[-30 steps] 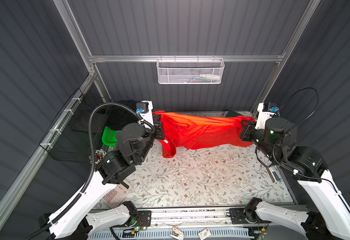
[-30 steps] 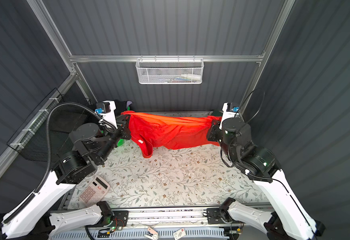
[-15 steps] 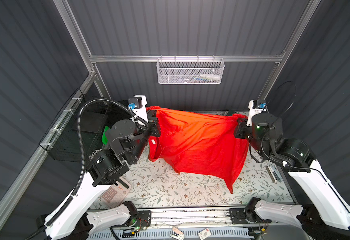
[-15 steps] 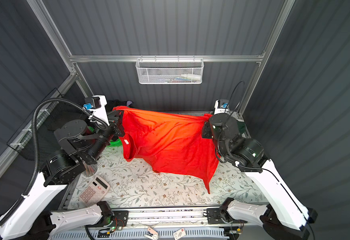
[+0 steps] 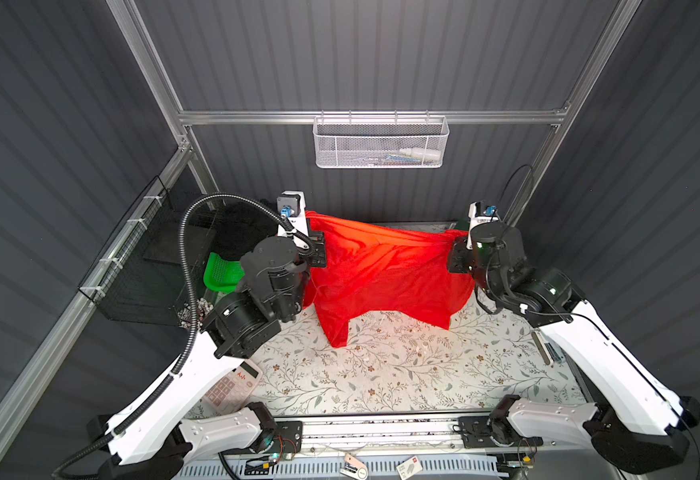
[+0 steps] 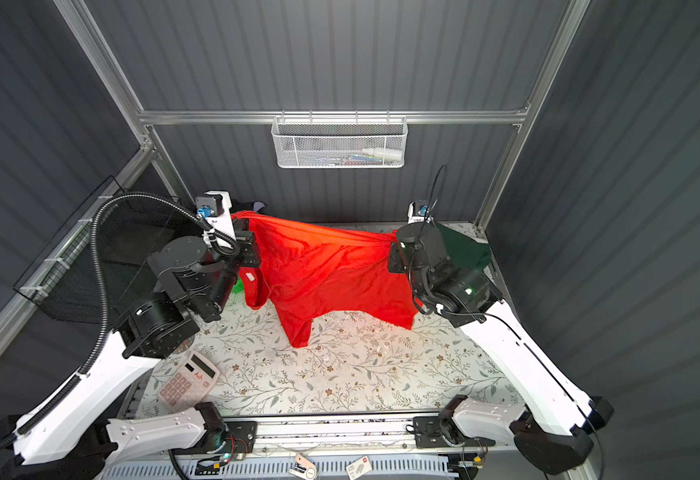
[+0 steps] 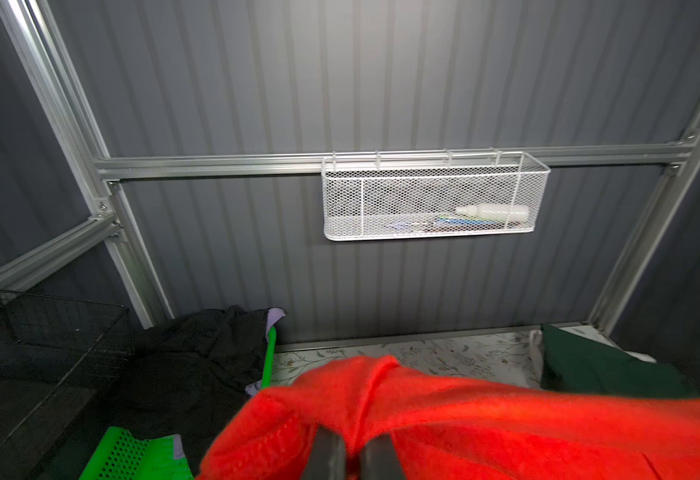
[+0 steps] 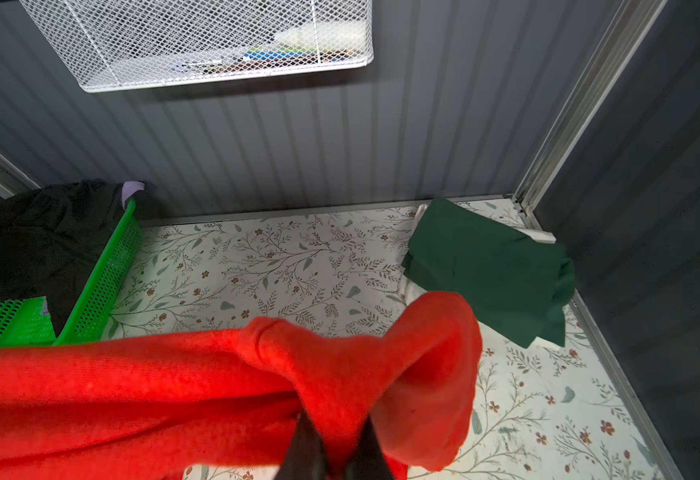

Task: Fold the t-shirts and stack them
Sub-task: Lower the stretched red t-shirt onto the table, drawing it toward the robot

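Red t-shirt (image 5: 385, 274) hangs stretched in the air over the 12 o'clock half of the bench (image 5: 381, 374). Left pincer (image 7: 351, 455) is clamped tight on its 9 o'clock corner, right pincer (image 8: 337, 453) on its 3 o'clock corner. Folded dark green t-shirt (image 8: 489, 266) lies at 1 o'clock. Black t-shirt (image 7: 190, 361) is heaped in the green basket (image 8: 103, 274) at 10 o'clock.

Left end effector (image 7: 351, 457): fingertips cut by the frame edge, pinch buried in red t-shirt (image 7: 485, 424), cloth blurred up close.
Right end effector (image 8: 335, 455): same, tips swallowed in cloth.
White t-shirt (image 8: 541, 237): only slivers show under dark green t-shirt (image 8: 485, 266).
Wire basket (image 5: 340, 145): contents too small to identify.
Green basket (image 5: 219, 272): mostly behind left arm (image 5: 265, 282).
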{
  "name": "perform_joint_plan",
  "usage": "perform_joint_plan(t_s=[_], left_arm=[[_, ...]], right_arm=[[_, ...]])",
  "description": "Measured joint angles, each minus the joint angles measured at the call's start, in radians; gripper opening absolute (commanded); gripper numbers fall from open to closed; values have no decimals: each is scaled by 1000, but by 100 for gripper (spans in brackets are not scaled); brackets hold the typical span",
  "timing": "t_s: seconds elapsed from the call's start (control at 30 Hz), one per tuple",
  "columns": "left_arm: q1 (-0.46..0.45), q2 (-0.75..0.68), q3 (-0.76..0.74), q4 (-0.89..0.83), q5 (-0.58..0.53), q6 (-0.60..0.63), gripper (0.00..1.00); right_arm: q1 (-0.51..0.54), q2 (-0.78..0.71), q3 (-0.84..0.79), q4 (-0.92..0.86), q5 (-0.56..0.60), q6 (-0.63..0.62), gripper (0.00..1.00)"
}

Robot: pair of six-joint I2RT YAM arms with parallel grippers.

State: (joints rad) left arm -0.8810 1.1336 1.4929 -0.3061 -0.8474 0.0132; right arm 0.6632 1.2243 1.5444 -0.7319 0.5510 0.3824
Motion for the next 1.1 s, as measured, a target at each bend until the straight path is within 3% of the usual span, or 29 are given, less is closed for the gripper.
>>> perform_joint_plan(t_s=[0.13,0.3,0.5,0.67,0.77,0.87,1.0,1.1], left_arm=[[60,71,-17,31,12,10,0],[224,164,-16,23,127,-45,0],[420,329,31,5,364,-152,0],[447,439,148,-76,491,-178,0],[367,309,67,-48,472,-166,0],[284,90,-21,-23,481,-155,0],[288,-165,-124,83,535,-132,0],[284,-247,-140,104,589,-113,0]], right_arm=[[-62,64,-14,41,-49,-5,0],[-138,175,-17,123,-146,-6,0],[-238,327,-2,246,-270,-16,0],[-268,468,145,209,-291,-62,0],[-258,376,84,198,-288,-80,0],[-196,153,-68,218,-229,-115,0],[-56,-167,-206,293,-183,-179,0],[-33,-309,-223,330,-182,-189,0]])
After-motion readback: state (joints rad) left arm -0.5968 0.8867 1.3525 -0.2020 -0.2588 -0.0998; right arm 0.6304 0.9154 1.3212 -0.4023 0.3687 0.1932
